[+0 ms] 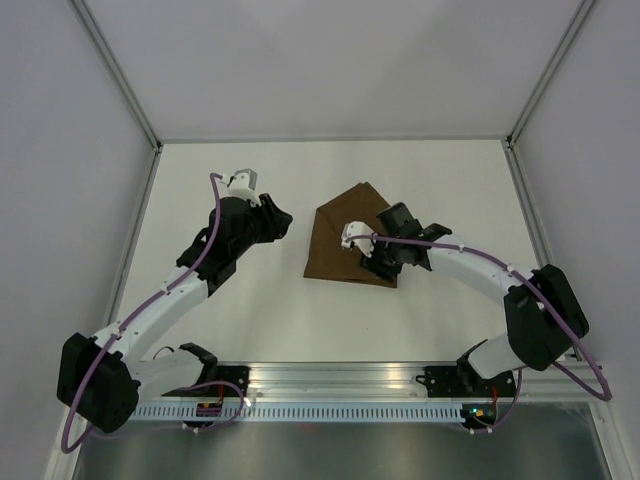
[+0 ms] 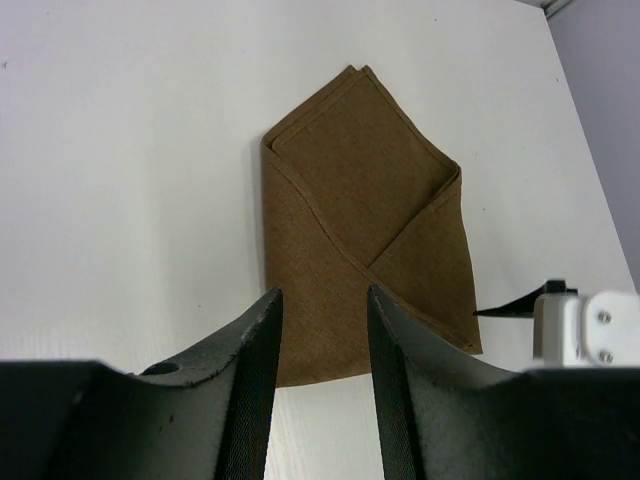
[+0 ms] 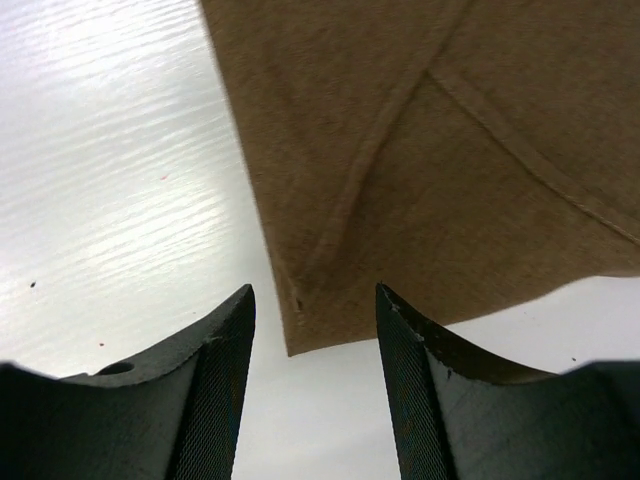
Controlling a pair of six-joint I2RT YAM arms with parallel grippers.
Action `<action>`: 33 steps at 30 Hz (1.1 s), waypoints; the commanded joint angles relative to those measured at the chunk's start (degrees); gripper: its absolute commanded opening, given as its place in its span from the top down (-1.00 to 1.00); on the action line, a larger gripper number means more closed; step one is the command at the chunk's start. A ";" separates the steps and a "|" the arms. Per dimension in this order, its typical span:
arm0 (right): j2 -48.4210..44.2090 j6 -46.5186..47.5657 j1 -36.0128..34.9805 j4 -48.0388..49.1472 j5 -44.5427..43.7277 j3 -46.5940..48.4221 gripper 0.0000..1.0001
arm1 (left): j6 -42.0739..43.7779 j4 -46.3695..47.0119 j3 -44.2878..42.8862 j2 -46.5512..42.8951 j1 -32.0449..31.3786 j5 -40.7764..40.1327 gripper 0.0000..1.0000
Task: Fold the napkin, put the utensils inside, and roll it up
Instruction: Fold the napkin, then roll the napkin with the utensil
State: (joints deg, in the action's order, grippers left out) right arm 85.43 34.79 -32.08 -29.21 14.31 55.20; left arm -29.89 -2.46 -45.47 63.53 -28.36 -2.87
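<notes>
Now the napkin (image 1: 345,240) lies flat on the table (image 1: 440,180). It is folded into a shape like an envelope, with one flap crossing over another. Both grippers are close to it, and neither one holds anything.

The right gripper (image 3: 315,292) has its fingers parted to a medium gap. One corner of the cloth lies just ahead of this gap, a little toward the left finger (image 3: 215,380). From there a hemmed flap edge runs forward and to the right. I judge that the gripper is placed here so that its two fingers can come down around the corner and pinch it, either for one more fold or to begin the roll. I cannot tell whether the fingertips touch the fabric.

The left gripper (image 2: 323,295) is also parted with nothing between its fingers. Almost the whole napkin is ahead of them, and its near edge shows inside the gap. In the top view this gripper is a little apart from the cloth, beside it. It seems to wait there so that it can press the cloth down or take the opposite side when needed. Beyond its right finger (image 2: 400,370) stands the white camera block (image 2: 585,325) of the other arm.

No view shows the knife. It may lie under the flaps, but I cannot tell this.
</notes>
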 commanded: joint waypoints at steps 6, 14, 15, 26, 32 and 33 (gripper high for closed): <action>-5.01 5.99 -4.40 7.77 -3.15 -4.49 -0.22 | -0.34 2.11 0.39 1.16 0.15 0.33 0.10; -2.20 6.52 -8.53 9.96 -3.06 -4.14 -0.32 | 0.62 0.88 -1.63 0.72 0.15 0.50 0.10; -1.41 6.35 -9.31 10.22 -3.32 -3.87 -0.32 | 0.80 0.53 -1.81 0.63 0.15 0.50 0.10; 5.62 6.52 -12.92 12.33 -6.22 -1.06 -0.36 | 1.59 0.26 -1.11 0.10 0.15 0.76 0.09; 8.79 7.40 -13.01 14.53 -7.63 -1.23 -0.25 | 2.29 0.26 -1.37 0.63 0.15 1.12 0.09; 9.23 7.40 -13.01 14.71 -7.54 -1.32 -0.24 | 2.38 0.26 -1.37 0.72 0.15 1.12 0.09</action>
State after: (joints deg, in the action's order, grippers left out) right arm 93.82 40.97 -44.80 -17.39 7.60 52.29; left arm -29.89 -2.90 -45.45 64.77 -28.36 -2.76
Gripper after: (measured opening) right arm 0.625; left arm 0.451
